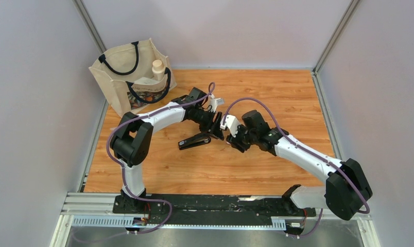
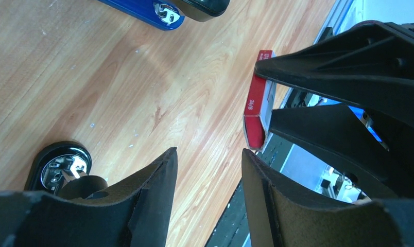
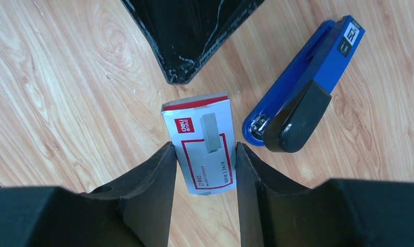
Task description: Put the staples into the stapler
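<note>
The staples (image 3: 205, 141), a small white box with red print, sit between my right gripper's (image 3: 205, 154) fingers, clear of the wooden table. The box's red end also shows in the left wrist view (image 2: 256, 108). The blue stapler (image 3: 303, 87), with its black top strip, lies on the table just right of the box. Its blue front also shows in the left wrist view (image 2: 158, 10). My left gripper (image 2: 209, 157) is open and empty, close to the box, tip to tip with the right gripper (image 1: 233, 139). In the top view the left gripper (image 1: 217, 131) and the arms hide the box.
The chrome front end of a black stapler (image 2: 58, 167) lies beside my left finger. In the top view one dark stapler (image 1: 194, 140) lies left of the grippers; I cannot tell which it is. A cream tote bag (image 1: 133, 77) stands at the back left.
</note>
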Tool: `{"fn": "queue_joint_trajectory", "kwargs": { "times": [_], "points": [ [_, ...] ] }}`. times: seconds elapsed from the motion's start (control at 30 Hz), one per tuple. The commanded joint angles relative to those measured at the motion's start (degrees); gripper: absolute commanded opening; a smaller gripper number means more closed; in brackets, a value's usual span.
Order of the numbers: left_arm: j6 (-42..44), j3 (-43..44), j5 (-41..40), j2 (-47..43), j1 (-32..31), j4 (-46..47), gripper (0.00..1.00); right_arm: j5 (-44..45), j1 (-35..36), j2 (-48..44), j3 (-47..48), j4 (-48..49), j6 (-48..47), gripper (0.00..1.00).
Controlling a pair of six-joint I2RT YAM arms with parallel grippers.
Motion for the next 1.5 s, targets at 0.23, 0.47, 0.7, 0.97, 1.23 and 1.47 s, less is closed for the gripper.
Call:
{"fn": "queue_joint_trajectory", "kwargs": {
  "times": [0.23, 0.47, 0.7, 0.97, 1.23, 1.47],
  "points": [
    [-2.6, 3.2, 0.1, 0.5, -0.8, 2.5, 0.53, -2.5, -0.1, -2.2, 0.3, 4.0, 2.8, 0.42],
    [-2.8, 3.1, 0.4, 0.7, -1.3, 2.6, 0.51, -2.2, -0.1, -2.1, 0.3, 4.6, 2.9, 0.42],
    [-3.1, 3.6, 0.5, 0.8, -1.9, 2.9, 0.49, -2.3, -0.1, -1.8, 0.4, 4.7, 2.9, 0.42],
    [-2.9, 3.6, 0.6, 1.2, -2.4, 3.0, 0.49, -2.4, 0.0, -2.1, 0.4, 5.0, 2.9, 0.42],
    [-3.0, 3.6, 0.7, 1.7, -3.0, 2.9, 0.48, -2.2, 0.0, -2.2, 0.5, 5.2, 3.2, 0.42],
    [-3.8, 3.6, 1.6, 1.1, -3.1, 3.7, 0.49, -1.9, 0.0, -1.9, 0.3, 5.3, 3.0, 0.42]
  ]
}}
